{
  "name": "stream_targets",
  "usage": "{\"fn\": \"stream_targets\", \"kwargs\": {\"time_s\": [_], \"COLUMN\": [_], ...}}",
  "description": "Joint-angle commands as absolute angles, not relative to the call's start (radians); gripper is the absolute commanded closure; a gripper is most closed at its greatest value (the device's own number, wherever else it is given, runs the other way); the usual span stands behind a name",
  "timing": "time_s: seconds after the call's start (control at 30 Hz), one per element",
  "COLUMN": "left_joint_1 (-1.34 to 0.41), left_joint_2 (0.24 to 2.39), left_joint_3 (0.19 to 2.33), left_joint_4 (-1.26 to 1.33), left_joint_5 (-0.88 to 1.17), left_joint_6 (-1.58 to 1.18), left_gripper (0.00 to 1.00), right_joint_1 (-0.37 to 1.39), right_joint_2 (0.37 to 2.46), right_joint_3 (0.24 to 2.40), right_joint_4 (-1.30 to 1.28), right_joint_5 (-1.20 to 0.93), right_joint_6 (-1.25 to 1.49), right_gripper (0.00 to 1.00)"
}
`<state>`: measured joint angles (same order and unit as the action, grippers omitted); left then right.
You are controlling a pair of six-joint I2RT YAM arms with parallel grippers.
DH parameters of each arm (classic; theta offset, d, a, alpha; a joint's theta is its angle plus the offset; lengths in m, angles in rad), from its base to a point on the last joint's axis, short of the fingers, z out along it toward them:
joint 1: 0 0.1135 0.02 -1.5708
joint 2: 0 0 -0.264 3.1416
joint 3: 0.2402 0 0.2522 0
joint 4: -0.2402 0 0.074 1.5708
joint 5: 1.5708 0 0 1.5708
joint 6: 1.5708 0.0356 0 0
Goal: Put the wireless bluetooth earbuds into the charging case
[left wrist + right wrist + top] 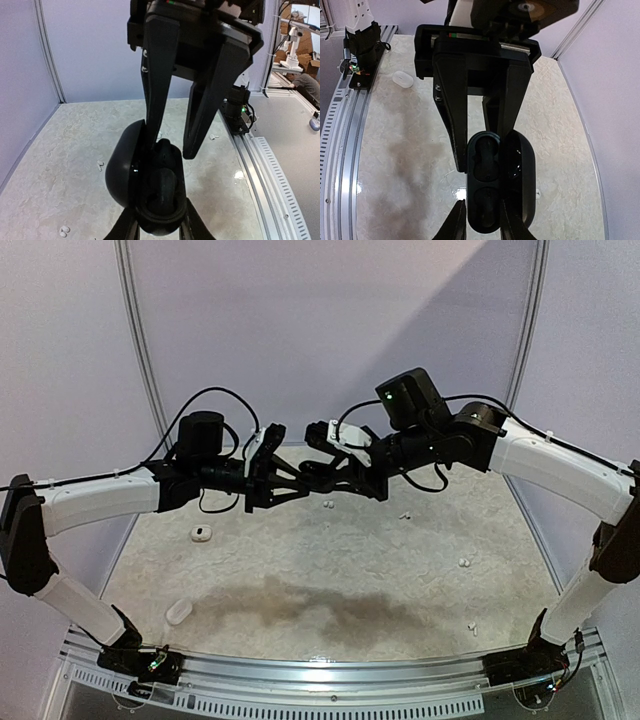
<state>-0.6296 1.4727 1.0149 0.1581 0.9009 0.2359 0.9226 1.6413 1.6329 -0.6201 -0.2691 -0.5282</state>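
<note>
Left gripper [484, 150]: closed tight on the open black case [120, 175], holding it in the air above the worktop [300, 580].
Right gripper [173, 150]: slightly parted, one fingertip on each side of the case's open base.
Earbuds [463, 562]: small white ones lie scattered on the worktop, well apart from the case. I cannot tell whether dark ones sit inside it.
White cases [201, 533]: two, near the worktop's left edge.

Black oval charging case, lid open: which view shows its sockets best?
Right wrist: the black oval charging case faces the lens with both sockets in view. Left wrist shows it angled, with the sockets dim and partly blocked. In top external it is too small and dark to make out.
</note>
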Motion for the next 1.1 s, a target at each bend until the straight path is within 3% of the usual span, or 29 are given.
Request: {"fn": "stream_targets", "kwargs": {"time_s": [0.0,0.57,0.7,0.87,1.07], "left_joint_1": [-0.623,-0.618,-0.629,-0.685,-0.701], "left_joint_2": [1.474,1.475,1.456,1.421,1.410], "left_joint_3": [1.001,0.995,0.964,0.914,0.910], "left_joint_4": [0.219,0.218,0.222,0.251,0.281], "left_joint_5": [0.928,0.882,0.798,0.603,0.520], "left_joint_6": [0.191,0.173,0.283,0.589,0.620], "left_gripper": [1.00,1.00,1.00,1.00,1.00], "right_joint_1": [0.917,0.905,0.886,0.881,0.923], "right_joint_2": [1.612,1.507,1.446,1.461,1.682], "right_joint_3": [1.648,1.635,1.570,1.487,1.578], "right_joint_4": [-0.626,-0.634,-0.510,-0.263,-0.223], "right_joint_5": [-0.259,-0.323,-0.340,-0.080,0.105], "right_joint_6": [-0.514,-0.464,-0.394,-0.237,-0.106], "right_gripper": [0.76,0.67,0.63,0.59,0.58]}}
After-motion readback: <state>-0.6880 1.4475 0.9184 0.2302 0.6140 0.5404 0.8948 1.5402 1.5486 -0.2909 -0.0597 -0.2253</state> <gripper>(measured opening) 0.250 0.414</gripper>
